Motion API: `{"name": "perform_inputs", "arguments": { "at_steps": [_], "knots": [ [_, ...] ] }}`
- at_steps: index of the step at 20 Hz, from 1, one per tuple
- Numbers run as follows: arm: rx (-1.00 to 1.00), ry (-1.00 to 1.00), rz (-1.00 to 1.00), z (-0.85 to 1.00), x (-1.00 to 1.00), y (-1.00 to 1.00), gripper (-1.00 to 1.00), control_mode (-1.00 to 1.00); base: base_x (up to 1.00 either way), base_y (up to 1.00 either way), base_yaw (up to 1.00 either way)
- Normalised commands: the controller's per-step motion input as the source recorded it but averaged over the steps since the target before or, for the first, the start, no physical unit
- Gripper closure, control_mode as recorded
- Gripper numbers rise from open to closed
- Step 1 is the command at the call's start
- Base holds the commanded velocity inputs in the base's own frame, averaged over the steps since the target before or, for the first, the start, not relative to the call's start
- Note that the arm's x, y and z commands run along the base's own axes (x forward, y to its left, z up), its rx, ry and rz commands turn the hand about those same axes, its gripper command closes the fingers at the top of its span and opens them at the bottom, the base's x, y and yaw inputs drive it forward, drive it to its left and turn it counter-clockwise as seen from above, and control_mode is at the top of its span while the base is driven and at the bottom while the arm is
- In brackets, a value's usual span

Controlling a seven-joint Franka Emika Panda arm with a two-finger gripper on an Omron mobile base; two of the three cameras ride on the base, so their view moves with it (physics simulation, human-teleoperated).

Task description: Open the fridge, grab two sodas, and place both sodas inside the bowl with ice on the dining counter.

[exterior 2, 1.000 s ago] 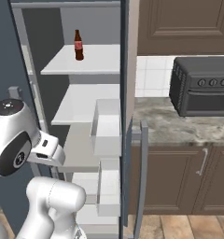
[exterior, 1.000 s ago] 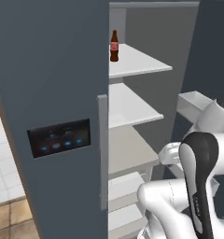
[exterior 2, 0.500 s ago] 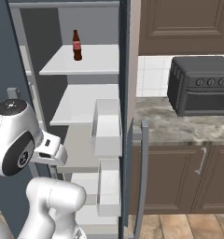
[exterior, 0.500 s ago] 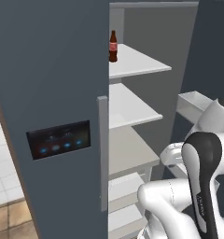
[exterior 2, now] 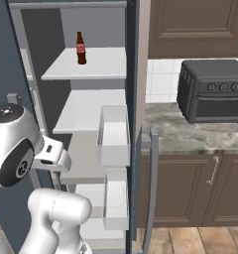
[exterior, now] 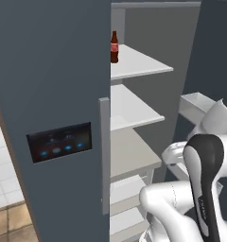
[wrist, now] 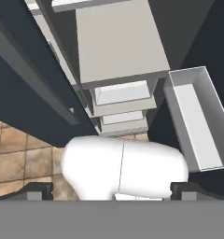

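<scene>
The slate-blue fridge [exterior: 49, 71] has its left door shut, with the black lit panel [exterior: 59, 142] and a grey handle [exterior: 104, 156] on it. Its right door [exterior 2: 133, 74] is swung open, showing white shelves [exterior 2: 93, 109] and door bins [exterior 2: 114, 135]. In the hand view my gripper [wrist: 111, 191] points down along the shelf fronts [wrist: 118, 42], with its fingertips [wrist: 39, 191] wide apart and nothing between them. My arm stands low in front of the open compartment. The bowl and the dining counter are out of view.
A dark brown bottle [exterior: 114, 47] with a red label stands on the top shelf [exterior 2: 81, 48]. Right of the fridge a black oven [exterior 2: 212, 89] sits on a marbled worktop [exterior 2: 190, 135] over brown cabinets [exterior 2: 190, 193]. The open door's handle [exterior 2: 150, 188] hangs near my arm.
The arm has barely shifted in front of the open fridge. The door stays open and the gripper stays open.
</scene>
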Motion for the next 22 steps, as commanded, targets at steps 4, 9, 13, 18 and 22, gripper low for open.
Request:
{"name": "perform_inputs", "arguments": {
  "at_steps": [4, 9, 13, 18, 22],
  "knots": [
    [-0.1, -0.29, 0.11, 0.58, 0.0, 0.0, -1.0, -1.0, 0.0, 0.0, 0.0],
    [-0.09, -0.3, 0.13, 0.71, 0.0, 0.0, -1.0, -1.0, 0.0, 0.0, 0.0],
    [-0.02, -0.24, 0.13, 0.78, 0.09, 0.0, -1.0, -1.0, 0.0, 0.0, 0.0],
    [0.0, -0.13, 0.09, 0.67, 0.4, 0.01, -1.0, -1.0, 0.0, 0.0, 0.0],
    [0.0, -0.01, 0.0, 0.57, 0.5, 0.06, -1.0, -1.0, 0.0, 0.0, 0.0]
  ]
}}
